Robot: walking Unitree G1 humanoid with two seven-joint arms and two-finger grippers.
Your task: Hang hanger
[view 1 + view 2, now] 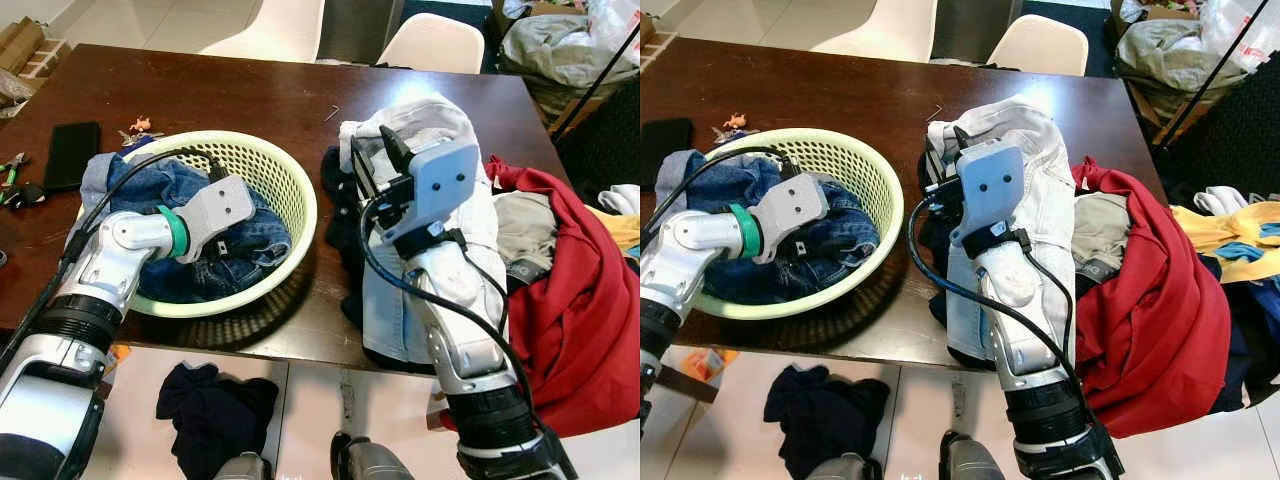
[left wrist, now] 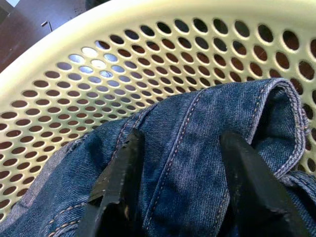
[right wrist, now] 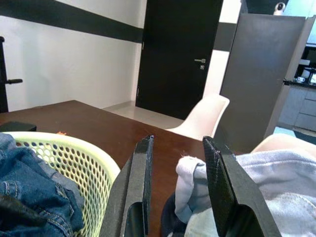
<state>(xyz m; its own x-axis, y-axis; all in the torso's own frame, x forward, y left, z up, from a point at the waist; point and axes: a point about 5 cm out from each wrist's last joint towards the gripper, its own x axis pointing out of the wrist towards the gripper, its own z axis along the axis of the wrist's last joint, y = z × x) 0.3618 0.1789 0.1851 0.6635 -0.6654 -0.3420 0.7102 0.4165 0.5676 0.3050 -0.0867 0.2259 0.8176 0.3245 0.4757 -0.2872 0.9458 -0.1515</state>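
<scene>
A pale green perforated basket (image 1: 300, 200) stands on the dark wooden table (image 1: 250, 100) and holds blue jeans (image 1: 180, 185). My left gripper (image 2: 182, 143) reaches down into the basket, open, its two black fingers (image 2: 118, 182) resting on a fold of the denim. My right gripper (image 3: 178, 148) hovers open above a pale, light-wash garment (image 1: 430, 120) heaped to the right of the basket. Nothing sits between its fingers, which point towards the far side of the table.
A red garment (image 1: 580, 330) and other clothes pile up at the table's right end. A black phone (image 1: 72, 152) and small items lie at the left. White chairs (image 1: 430, 40) stand behind the table. A dark cloth (image 1: 215, 410) lies on the floor.
</scene>
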